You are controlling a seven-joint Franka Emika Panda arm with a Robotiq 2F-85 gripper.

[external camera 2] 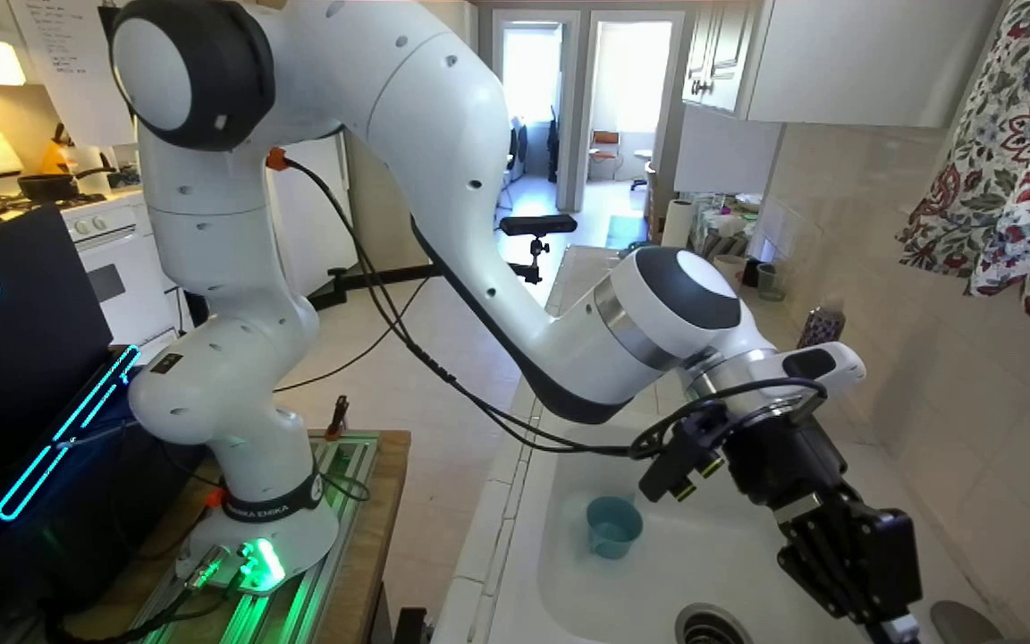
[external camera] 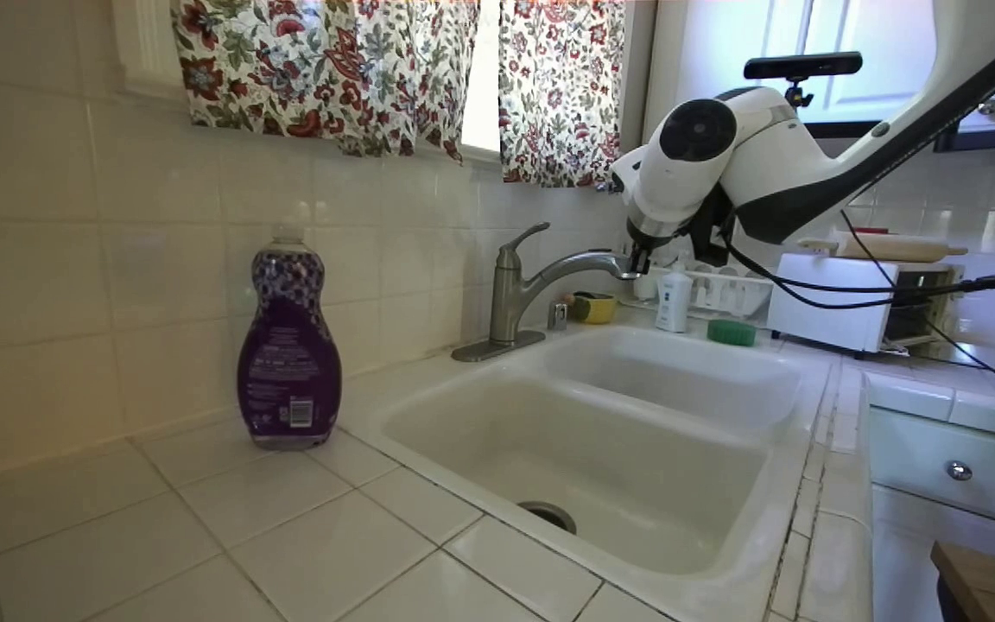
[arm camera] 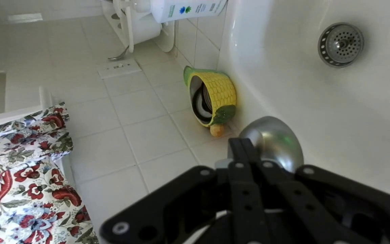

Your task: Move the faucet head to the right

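Observation:
The faucet head is a brushed silver arched spout reaching over the double sink in an exterior view. Its base and single lever handle stand at the back of the sink. My gripper is at the spout's downturned tip, on its far side from that camera. In the wrist view the faucet head is a rounded silver shape just right of and partly behind my black gripper fingertips. The fingers are shut together with nothing between them. Whether they touch the spout I cannot tell. My gripper meets the bottom edge in an exterior view.
A purple soap bottle stands on the counter. A yellow corn-shaped holder, a white pump bottle and a green sponge are behind the sink. A teal cup sits in the basin. Cables hang from the arm.

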